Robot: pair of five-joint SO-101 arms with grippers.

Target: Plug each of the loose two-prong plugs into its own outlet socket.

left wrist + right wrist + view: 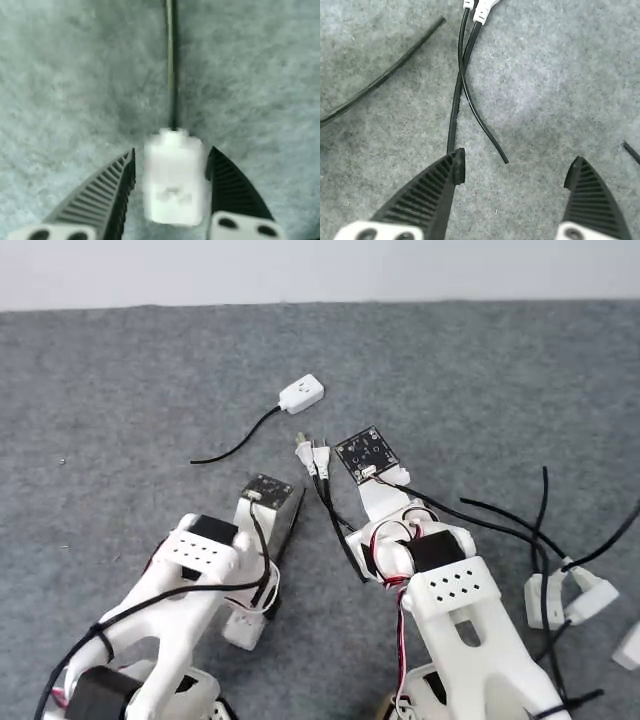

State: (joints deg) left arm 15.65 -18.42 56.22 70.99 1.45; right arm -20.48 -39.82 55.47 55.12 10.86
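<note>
Grey carpeted worktop [120, 390]. Left arm [170, 590] comes in from the near-left corner, right arm [460, 610] from the near edge right of centre, and both point toward the middle.

Left fingers [110, 195] are partly open and straddle a white socket [174, 180]. The socket sits deep between them, past the tips. One finger looks to touch its side, and a thin strip of carpet shows at the other, so there is no clear clamp. Its black cable [171, 60] runs straight away from the fingers over the carpet.

Right fingers [432, 190] are spread wide and hold nothing, raised over bare carpet. The two plugs [484, 9] lie side by side well ahead of the tips, near the worktop middle, untouched. Their cords [462, 75] cross and trail back toward the fingers. One cord passes just beside one tip, and the other cord's cut end lies in the gap, nearer that same tip.

Far socket [301, 393], white, lies toward the far edge just beyond the plugs and apart from them, with nothing plugged in.

Side sockets [548, 600], white with black cables, are clustered at the right edge, well apart from the plugs.
</note>
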